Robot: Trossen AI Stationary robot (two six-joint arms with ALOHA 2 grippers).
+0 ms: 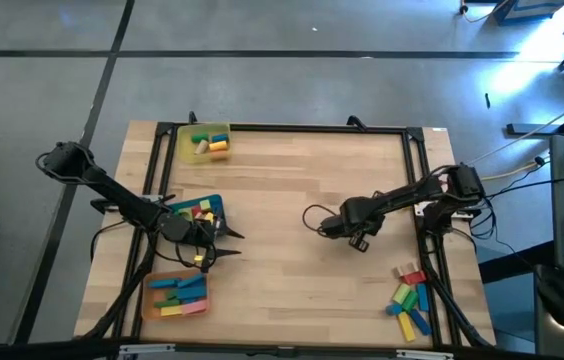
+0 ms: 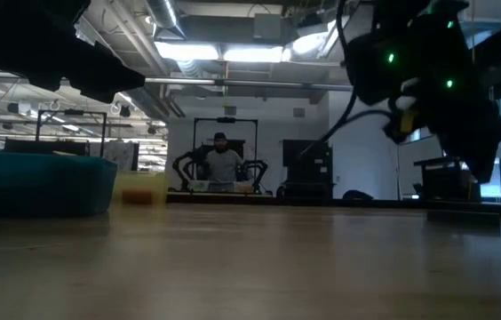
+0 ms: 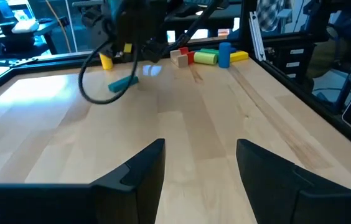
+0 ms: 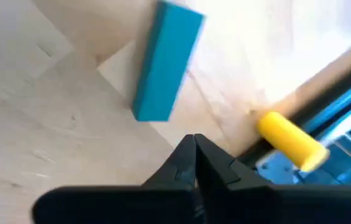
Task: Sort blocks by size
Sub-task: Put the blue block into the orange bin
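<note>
A loose heap of blocks (image 1: pixel 410 300) in red, green, yellow and blue lies at the table's near right corner; the left wrist view shows the heap (image 3: pixel 206 56) too. A blue bar block (image 4: pixel 166 59) lies just ahead of my right gripper (image 4: pixel 194 155), which is shut and empty and points steeply down over the middle right of the table (image 1: pixel 359 238). A yellow cylinder (image 4: pixel 290 142) lies beside the dark rail. My left gripper (image 3: pixel 200 146) is open and empty above the table, between the blue tray and the orange tray (image 1: pixel 224 240).
Three trays stand along the left side: a yellow tray (image 1: pixel 184 150), a blue tray (image 1: pixel 218 203) and an orange tray (image 1: pixel 152 310), each holding blocks. A black frame (image 1: pixel 417 170) rims the table. Bare wood lies in the middle. A person (image 2: pixel 220 160) sits beyond the table.
</note>
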